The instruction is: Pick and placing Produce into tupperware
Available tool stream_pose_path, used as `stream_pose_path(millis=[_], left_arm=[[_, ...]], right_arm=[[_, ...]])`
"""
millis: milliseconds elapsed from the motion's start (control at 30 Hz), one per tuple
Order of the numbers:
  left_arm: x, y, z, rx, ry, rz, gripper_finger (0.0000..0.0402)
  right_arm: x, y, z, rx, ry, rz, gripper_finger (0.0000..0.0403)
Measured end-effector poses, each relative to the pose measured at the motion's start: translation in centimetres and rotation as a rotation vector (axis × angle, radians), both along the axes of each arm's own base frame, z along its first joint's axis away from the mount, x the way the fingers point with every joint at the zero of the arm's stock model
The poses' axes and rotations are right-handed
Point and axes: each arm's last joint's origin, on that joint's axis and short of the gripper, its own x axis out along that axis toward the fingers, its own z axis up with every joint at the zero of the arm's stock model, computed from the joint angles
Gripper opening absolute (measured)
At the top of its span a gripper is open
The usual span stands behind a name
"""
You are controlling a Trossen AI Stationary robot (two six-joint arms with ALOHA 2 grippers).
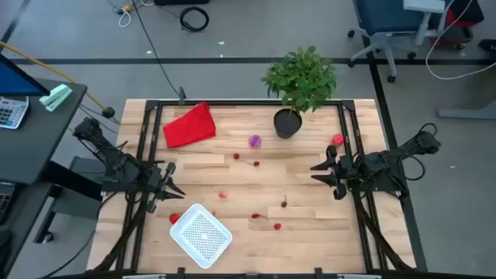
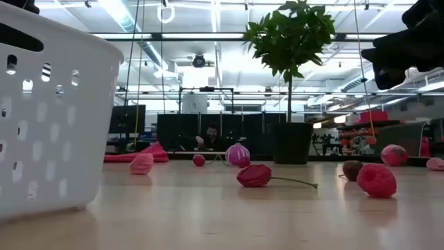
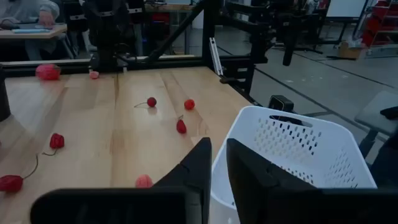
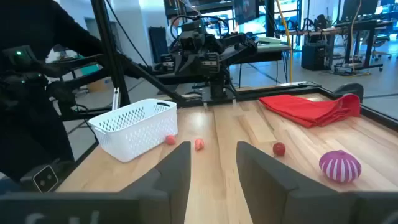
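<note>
No piece was picked yet: my left gripper point(image 1: 172, 188) and right gripper point(image 1: 319, 172) hovered with fingers apart, empty; produce point(image 1: 277, 226) lay scattered beside the tupperware point(image 1: 201, 234), nearest first.

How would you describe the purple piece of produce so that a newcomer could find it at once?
Start at the potted plant on the table's far edge. Just to the left of its black pot, between it and the red cloth, lies the purple ball. It is the only purple, striped piece; all the others are red.
</note>
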Motion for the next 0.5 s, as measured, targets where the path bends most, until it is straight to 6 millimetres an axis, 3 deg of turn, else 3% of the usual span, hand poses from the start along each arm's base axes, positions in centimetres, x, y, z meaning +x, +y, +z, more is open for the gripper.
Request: stream_pose_path(millis=[500], left_arm=[[0.05,0.19,0.01,0.001,-0.004,0.068,0.0055]], right_arm=[[0.0,0.0,0.0,0.0,0.0,0.0,0.0137]])
